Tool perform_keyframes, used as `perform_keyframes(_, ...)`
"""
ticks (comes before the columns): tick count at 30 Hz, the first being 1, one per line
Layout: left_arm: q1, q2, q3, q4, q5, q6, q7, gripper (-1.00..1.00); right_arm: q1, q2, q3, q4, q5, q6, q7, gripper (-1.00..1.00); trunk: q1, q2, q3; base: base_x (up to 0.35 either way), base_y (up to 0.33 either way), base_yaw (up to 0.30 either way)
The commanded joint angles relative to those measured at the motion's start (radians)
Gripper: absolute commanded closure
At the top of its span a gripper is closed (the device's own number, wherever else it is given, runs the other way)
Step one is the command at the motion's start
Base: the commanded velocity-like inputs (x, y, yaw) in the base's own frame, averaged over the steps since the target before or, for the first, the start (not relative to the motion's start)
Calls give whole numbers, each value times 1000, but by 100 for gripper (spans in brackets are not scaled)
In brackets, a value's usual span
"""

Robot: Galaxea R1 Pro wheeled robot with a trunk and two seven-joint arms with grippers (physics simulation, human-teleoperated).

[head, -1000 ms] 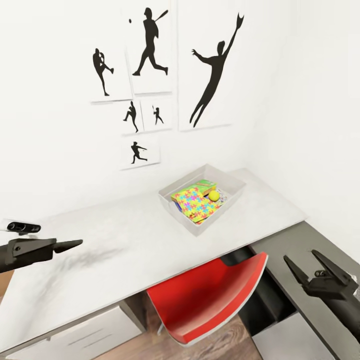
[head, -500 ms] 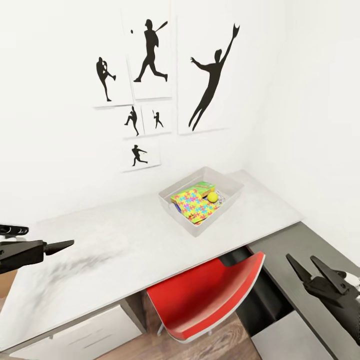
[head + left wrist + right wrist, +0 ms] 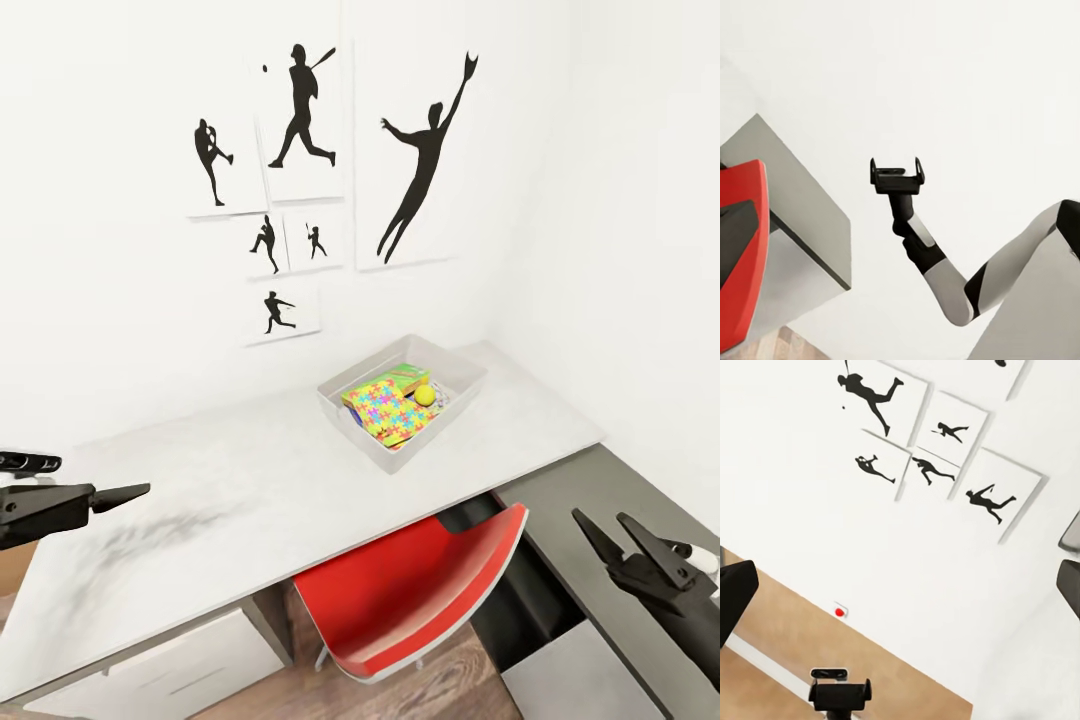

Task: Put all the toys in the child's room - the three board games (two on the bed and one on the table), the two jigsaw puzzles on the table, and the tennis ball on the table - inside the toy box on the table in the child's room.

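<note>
Pincers left [image 3: 135,491] and right [image 3: 612,527] hang empty; right jaws parted.

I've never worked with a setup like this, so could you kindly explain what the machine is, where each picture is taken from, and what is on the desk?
This is a simulated wheeled robot with two arms. The head view looks down from its head camera: the left gripper and right gripper both hang open and empty, apart from the toys.

On the light grey table stands the toy box. Inside it lie a jigsaw puzzle, the tennis ball and a green-edged board game partly under the puzzle. A red chair is pushed under the desk. Baseball silhouette pictures hang on the wall.

The wrist views come from cameras near each gripper; the left wrist view shows the other arm, the right wrist view the wall pictures.
</note>
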Motion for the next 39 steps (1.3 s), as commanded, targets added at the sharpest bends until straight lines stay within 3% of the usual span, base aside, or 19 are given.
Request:
perform_keyframes(1,-1,0,0,0,2,10,-1,-100,-1,0,-1,0,-3,5,0,-100,1,-2,-2,0,0,0)
perform_keyframes(24,-1,-1,-4,1,-2,9,-1,-100,-1,0,-6,-1,-2,3,31,-100,1,-2,-1,-60,0,-2)
perform_keyframes(39,-1,0,0,0,-1,9,-2,-100,-1,-1,-2,0,-2,-44,83,-100,1,-2,17,-178,0,-142)
